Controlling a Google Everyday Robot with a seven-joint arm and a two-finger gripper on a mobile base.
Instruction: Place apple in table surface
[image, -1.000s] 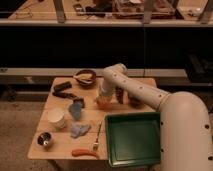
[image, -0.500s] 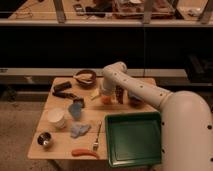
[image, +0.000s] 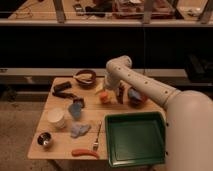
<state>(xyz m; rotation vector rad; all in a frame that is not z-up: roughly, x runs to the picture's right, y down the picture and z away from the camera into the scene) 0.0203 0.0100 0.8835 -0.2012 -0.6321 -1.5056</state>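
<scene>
The apple (image: 104, 97), small, round and orange-yellow, is at the middle back of the light wooden table surface (image: 115, 109), just above or on the planks. My gripper (image: 103, 92) comes down over it from the white arm that reaches in from the right, and it is open above the apple. The arm's wrist hides neither the apple's top nor the contact with the table.
A large green tray (image: 135, 137) fills the front right. A reddish-brown bowl (image: 85, 77) and a dark bottle (image: 120, 93) stand near the apple, another bowl (image: 136, 96) to the right. A white cup (image: 56, 118), blue cloth (image: 79, 130), fork (image: 96, 138), metal cup (image: 44, 140) and carrot-like item (image: 85, 152) lie left and front.
The gripper has shifted slightly up and to the right. Nothing on the table has moved.
</scene>
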